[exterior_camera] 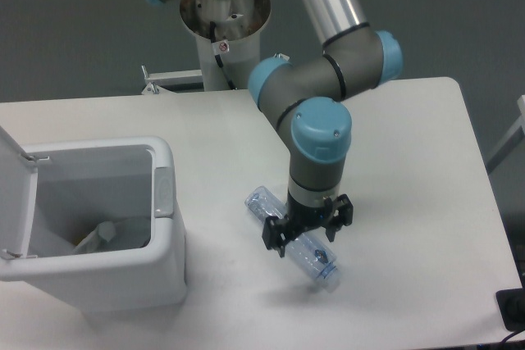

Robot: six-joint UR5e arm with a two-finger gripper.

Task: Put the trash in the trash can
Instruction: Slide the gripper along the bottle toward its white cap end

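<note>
While below the gripper (305,236), the clear bottle (295,239) seems intact.

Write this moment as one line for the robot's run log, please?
pincer: open, above plastic bottle | bottle: lying on table, not lifted | trash can: lid open

White tabletop (426,170) under grey surroundings. White trash can (123,272) with a paler grey inside and a white flip lid (15,202); something pale with a yellowish streak at its bottom. Clear, bluish-tinted plastic bottle (308,252) with a white cap (330,281). Black end effector (305,231) on a grey arm (316,174) with light blue joint caps and a silvery metal tube.
</note>
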